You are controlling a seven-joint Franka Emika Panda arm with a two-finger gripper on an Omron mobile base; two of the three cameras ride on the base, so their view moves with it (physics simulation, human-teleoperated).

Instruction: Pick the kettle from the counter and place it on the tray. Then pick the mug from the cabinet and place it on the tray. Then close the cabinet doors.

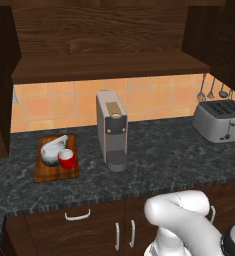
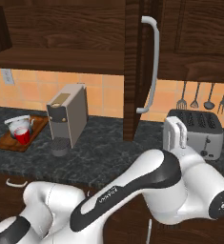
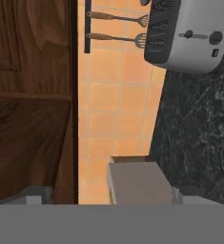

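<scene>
now mug [image 1: 67, 159] beside kettle [image 1: 52, 149] on tray [image 1: 44, 173].

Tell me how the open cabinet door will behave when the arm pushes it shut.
The cabinet door is a tall wood panel, so it will likely stay stiff and swing as one piece. Its long bar handle looks smooth and rounded; fingers might slip along it. A push near that handle edge should probably turn it most easily.
</scene>
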